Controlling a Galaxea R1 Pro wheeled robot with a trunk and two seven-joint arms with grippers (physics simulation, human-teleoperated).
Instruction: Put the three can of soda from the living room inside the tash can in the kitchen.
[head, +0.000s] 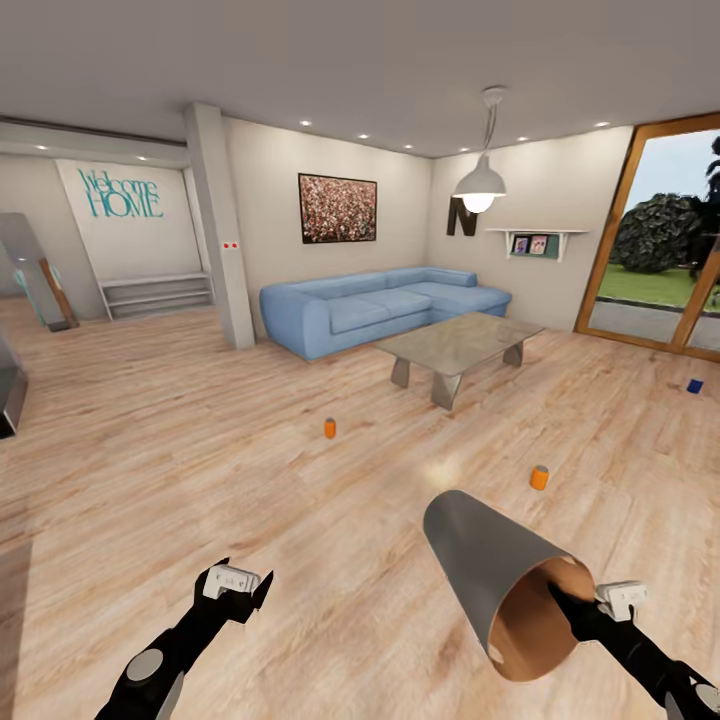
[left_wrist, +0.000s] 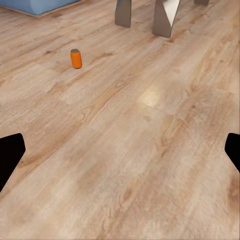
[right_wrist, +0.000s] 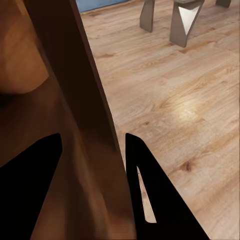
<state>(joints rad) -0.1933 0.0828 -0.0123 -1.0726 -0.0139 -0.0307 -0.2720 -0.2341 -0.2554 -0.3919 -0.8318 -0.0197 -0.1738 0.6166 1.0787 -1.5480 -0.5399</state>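
Low over the floor, right pincer (head: 572, 598) grips the tash can's (head: 480, 560) rim; left pincer (head: 240, 585) gapes empty.

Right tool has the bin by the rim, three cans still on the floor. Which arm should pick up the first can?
Left, probably. The left tool is open and empty, and an orange can stands ahead of it on the wood floor. The right tool is shut on the trash can wall, so it is occupied.

floor: light wood planks (head: 200, 470)
near centre: orange can (head: 330, 428), upright
right: second orange can (head: 540, 477)
far right: blue can (head: 695, 385)
beyond: glass coffee table (head: 458, 345)
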